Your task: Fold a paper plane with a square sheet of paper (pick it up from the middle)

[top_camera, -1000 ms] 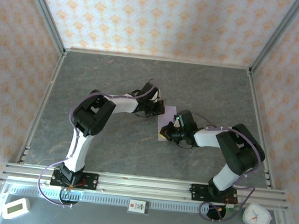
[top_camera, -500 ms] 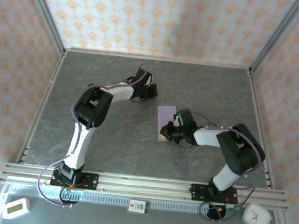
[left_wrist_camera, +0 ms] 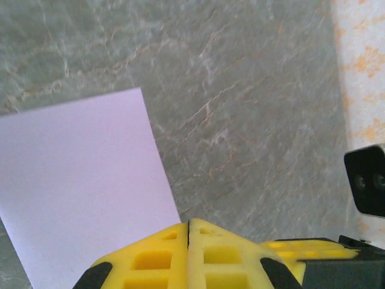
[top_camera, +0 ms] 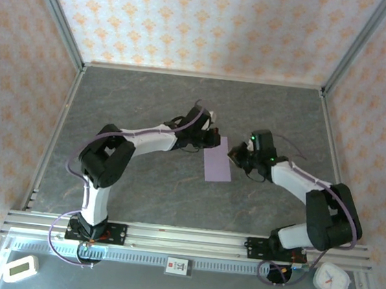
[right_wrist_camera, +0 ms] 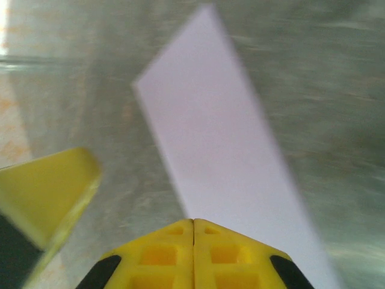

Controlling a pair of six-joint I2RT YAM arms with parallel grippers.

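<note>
Square sheet of paper (top_camera: 217, 164), flat on counter (top_camera: 149, 98): left gripper (left_wrist_camera: 188, 224) at its far corner, right gripper (right_wrist_camera: 193, 221) at its right edge, both jaws together; advise light, even pressing.

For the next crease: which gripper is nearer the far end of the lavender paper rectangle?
Left. The left gripper sits at the far left corner of the lavender paper rectangle; the right gripper at its right long edge, partway toward the near end.
</note>
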